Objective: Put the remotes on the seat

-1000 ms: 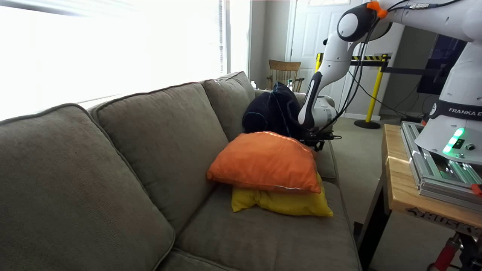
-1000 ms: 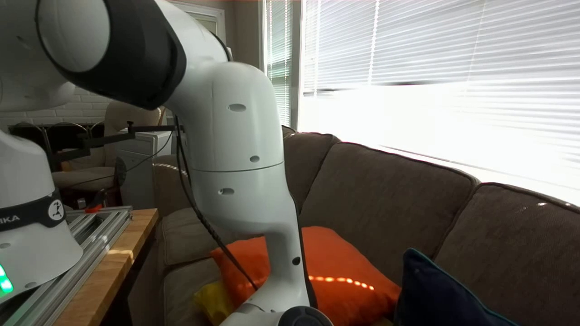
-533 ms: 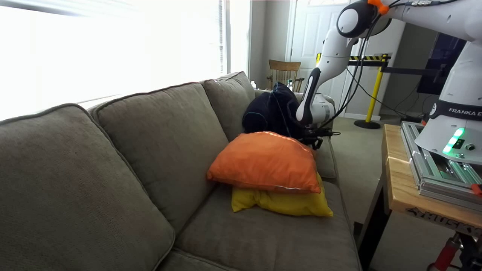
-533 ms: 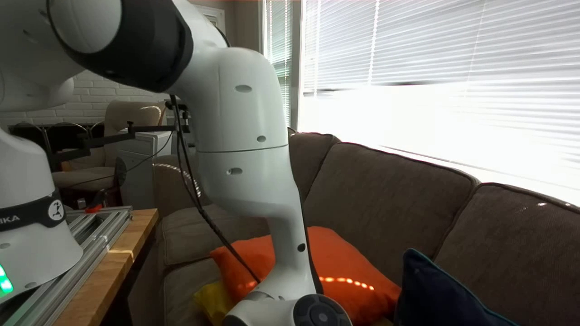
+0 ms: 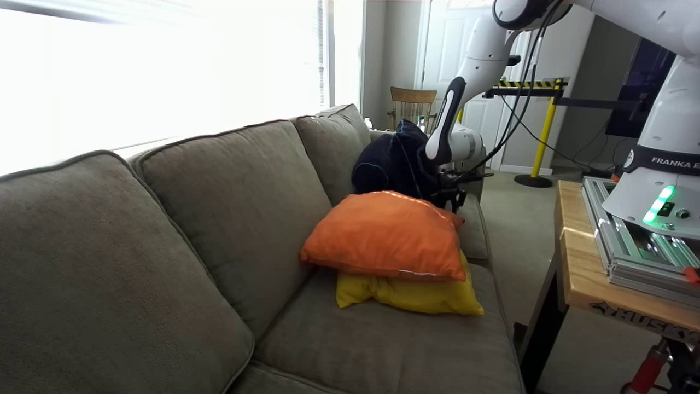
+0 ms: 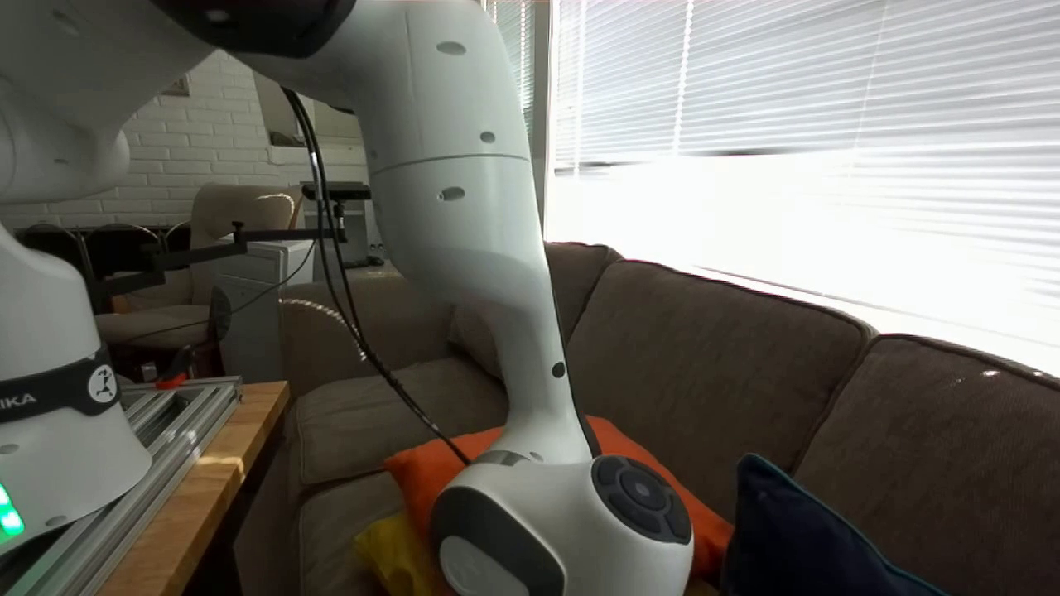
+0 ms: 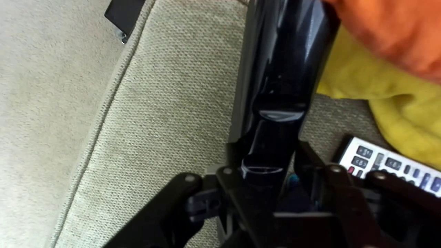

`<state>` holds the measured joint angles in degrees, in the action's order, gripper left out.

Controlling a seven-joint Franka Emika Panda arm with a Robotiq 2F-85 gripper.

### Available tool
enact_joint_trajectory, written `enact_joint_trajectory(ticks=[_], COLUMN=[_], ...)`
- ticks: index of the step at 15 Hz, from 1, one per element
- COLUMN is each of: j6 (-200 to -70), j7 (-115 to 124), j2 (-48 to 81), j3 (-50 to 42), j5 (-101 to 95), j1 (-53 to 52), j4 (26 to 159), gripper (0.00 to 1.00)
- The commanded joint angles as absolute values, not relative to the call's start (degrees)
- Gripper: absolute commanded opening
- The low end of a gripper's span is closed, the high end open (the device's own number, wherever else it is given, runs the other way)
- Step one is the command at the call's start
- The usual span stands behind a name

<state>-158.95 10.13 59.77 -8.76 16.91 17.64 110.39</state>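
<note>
In the wrist view a glossy dark remote [image 7: 282,75] stands lengthwise between the fingers of my gripper [image 7: 270,148], which is shut on its near end. To the right, a pale remote [image 7: 389,165] with dark buttons lies on the seat [image 7: 165,110], beside the yellow pillow; part of it is covered by my finger linkage. Whether the dark remote touches the seat cannot be told. An exterior view shows my gripper [image 5: 451,197] just beyond the orange pillow, low over the sofa, and there both remotes are hidden.
An orange pillow [image 5: 383,235] rests on a yellow pillow [image 5: 421,295] on the seat. Dark blue pillows [image 5: 388,164] lean at the far end, close to my hand. The sofa back [image 6: 720,364] rises along one side. A wooden bench [image 5: 579,257] carries the arm's base.
My arm has risen, and its hand now stands higher in both exterior views. The gripper has drawn up slightly toward the dark blue pillows. The pillows have stayed about where they were.
</note>
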Motion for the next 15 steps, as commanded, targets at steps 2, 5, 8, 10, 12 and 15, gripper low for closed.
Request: enact_joint_trajectory(ticks=[2,5,8,10,12,15], j6=[-149.6,-144.7,-141.9,-141.6,-142.4,-143.6], j7=[4.4,-1.0,-5.4,-6.7,-6.5,-6.0], j2=[52.6,49.9,47.7,46.9,46.4,46.2], j3=[-7.6,-6.0,-5.2,-5.7,-6.3,-6.9], j5=[13.8,13.5,13.1,12.4,11.4,9.9], j1=[18.8,20.3,20.1,19.1,18.1,17.3], j4=[114.4,114.3,114.0,113.6,113.4,113.6], gripper=[0.19,0.17,0.0,0.0,0.23,0.41])
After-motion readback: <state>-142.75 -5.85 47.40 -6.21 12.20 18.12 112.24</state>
